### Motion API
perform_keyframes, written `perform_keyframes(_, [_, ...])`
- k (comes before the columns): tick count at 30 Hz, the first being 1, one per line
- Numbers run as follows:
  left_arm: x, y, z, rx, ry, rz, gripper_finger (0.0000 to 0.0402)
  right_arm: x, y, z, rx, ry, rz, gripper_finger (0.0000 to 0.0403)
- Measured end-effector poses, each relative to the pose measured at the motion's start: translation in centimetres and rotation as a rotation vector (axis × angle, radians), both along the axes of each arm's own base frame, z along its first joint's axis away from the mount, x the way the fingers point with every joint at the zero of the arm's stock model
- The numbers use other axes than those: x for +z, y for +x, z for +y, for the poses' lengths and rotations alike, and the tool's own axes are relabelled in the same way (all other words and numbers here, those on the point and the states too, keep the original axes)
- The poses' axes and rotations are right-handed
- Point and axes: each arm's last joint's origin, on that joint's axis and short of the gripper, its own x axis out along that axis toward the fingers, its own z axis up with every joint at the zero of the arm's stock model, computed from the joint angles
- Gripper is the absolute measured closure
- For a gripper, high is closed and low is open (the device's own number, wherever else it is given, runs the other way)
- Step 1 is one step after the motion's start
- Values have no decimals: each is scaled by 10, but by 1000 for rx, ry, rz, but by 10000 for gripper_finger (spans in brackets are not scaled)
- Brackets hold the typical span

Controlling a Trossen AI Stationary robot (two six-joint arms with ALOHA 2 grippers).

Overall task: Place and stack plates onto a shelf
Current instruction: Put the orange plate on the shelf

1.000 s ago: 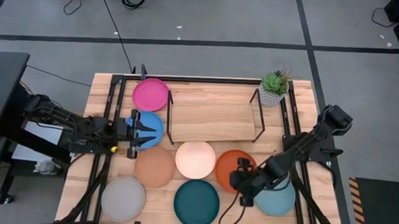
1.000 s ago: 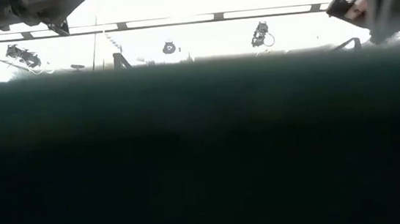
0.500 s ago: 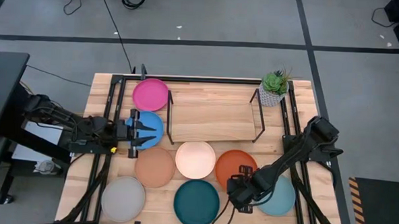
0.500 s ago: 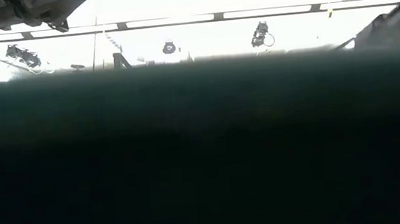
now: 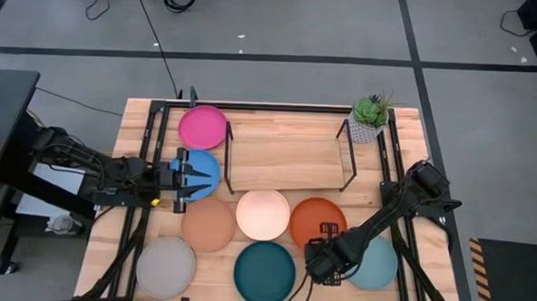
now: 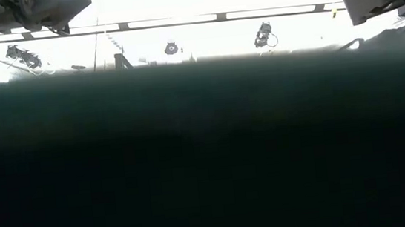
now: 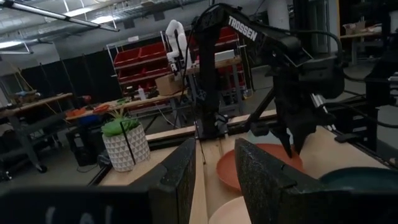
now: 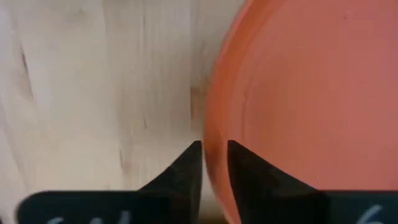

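Note:
Eight plates lie flat on the wooden table in the high view: magenta point(image 5: 202, 128), blue point(image 5: 208, 169), tan point(image 5: 208, 225), cream point(image 5: 263, 214), orange point(image 5: 318, 221), dark teal point(image 5: 264, 271), pale blue point(image 5: 379, 262) and grey point(image 5: 165, 266). The black-rod shelf point(image 5: 287, 151) stands behind them with its board bare. My right gripper point(image 5: 321, 260) is down at the orange plate's near rim, closing on it. My left gripper point(image 5: 193, 176) hovers over the blue plate, its fingers a little apart, holding nothing. My right gripper point(image 8: 214, 149) is closing on the orange plate's rim point(image 8: 210, 127) at its near side. One finger point(image 8: 189, 168) stands outside over the wood and the other point(image 8: 242, 168) inside over the plate's face. The fingers point down from above. The plate lies flat on the table.
A small potted plant point(image 5: 368, 119) stands at the shelf's far right corner. Black rails point(image 5: 151, 145) run along both table sides. The dark teal plate lies close to the left of the right gripper and the pale blue plate to its right. The low view is mostly blocked by something dark.
My right gripper has moved toward the table's near edge and a little left, going down from above the orange plate's right part to its near rim. The plates have stayed where they were. My left arm has kept still.

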Motion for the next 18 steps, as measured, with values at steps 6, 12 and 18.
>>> perform_keyframes(6, [0, 0, 0, 0, 0, 0, 283, 1, -1, 1, 23, 11, 9, 384])
perform_keyframes(12, [0, 0, 0, 0, 0, 0, 283, 11, -3, 0, 36, 43, -8, 389])
perform_keyframes(18, [0, 0, 0, -3, -20, -1, 283, 32, -6, -3, 49, 82, -62, 389])
